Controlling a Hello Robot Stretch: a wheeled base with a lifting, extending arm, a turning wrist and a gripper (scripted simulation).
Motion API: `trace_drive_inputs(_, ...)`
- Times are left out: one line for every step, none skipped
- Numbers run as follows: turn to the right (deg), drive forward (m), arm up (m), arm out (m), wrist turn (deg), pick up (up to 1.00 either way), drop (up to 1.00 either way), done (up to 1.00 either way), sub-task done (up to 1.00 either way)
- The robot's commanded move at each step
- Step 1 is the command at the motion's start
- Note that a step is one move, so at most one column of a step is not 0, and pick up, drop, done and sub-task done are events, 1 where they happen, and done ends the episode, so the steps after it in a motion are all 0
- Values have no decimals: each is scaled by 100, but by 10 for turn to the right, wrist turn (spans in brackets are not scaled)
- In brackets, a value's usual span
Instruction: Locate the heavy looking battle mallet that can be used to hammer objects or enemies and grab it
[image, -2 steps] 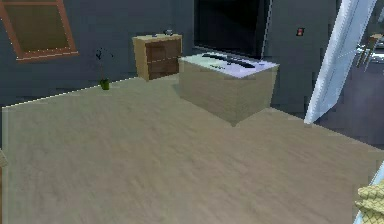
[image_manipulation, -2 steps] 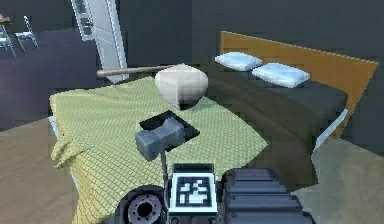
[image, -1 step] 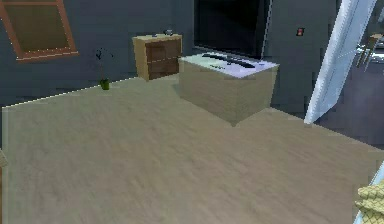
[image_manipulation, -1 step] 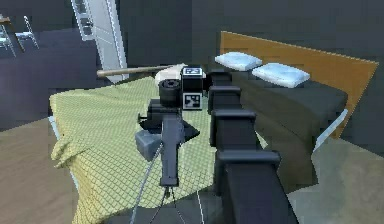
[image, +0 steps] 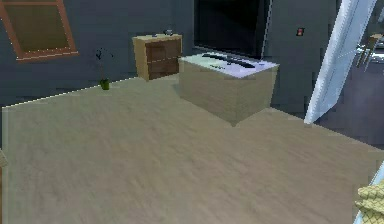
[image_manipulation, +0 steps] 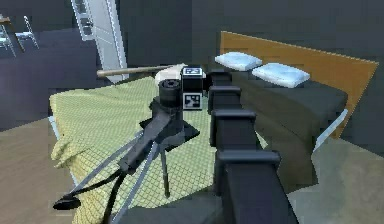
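Yellow-covered bed (image_manipulation: 90, 120): brown shaft (image_manipulation: 135, 71) lies beyond pincer (image_manipulation: 100, 200); can't tell if holding anything.

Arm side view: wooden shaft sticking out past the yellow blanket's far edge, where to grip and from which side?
Probably the bare wooden shaft at mid-length, from above, crosswise to it. It sticks out past the yellow blanket's far edge, running left-right in the picture. Its right end runs into a white lump, partly hidden behind the marker squares.
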Motion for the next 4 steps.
trace_drive_inputs(0,0,0,0,450,0,0,0,0)
trace_drive_inputs(0,0,0,0,450,0,0,0,0)
trace_drive_inputs(0,0,0,0,90,0,0,0,0)
trace_drive_inputs(0,0,-16,0,0,0,0,0,0)
